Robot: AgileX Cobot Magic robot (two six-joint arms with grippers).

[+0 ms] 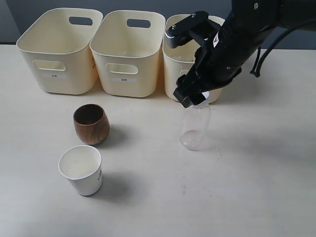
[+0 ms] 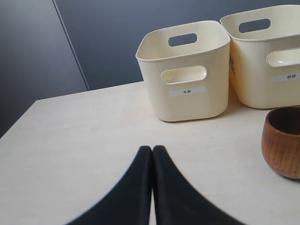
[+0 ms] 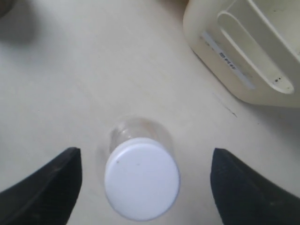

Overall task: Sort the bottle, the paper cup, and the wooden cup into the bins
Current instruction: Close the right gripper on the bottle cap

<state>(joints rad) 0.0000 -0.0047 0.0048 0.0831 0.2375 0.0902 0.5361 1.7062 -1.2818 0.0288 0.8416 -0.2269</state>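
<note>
The clear bottle (image 1: 195, 126) stands upright on the table in front of the right bin (image 1: 177, 59). My right gripper (image 1: 193, 98) hovers just over its white cap (image 3: 142, 178), open, with a finger on each side and gaps to both. The dark-brown wooden cup (image 1: 91, 124) stands left of centre, also seen as wooden cup (image 2: 283, 147) in the left wrist view. The white paper cup (image 1: 81, 170) stands upright in front of it. My left gripper (image 2: 152, 152) is shut with nothing in it, low over the table; it does not show in the exterior view.
Three cream bins stand in a row at the back: left bin (image 1: 59, 49), middle bin (image 1: 127, 52) and the right one, partly hidden by my right arm. The left bin (image 2: 187, 70) has a small label. A dark wall rises behind the table.
</note>
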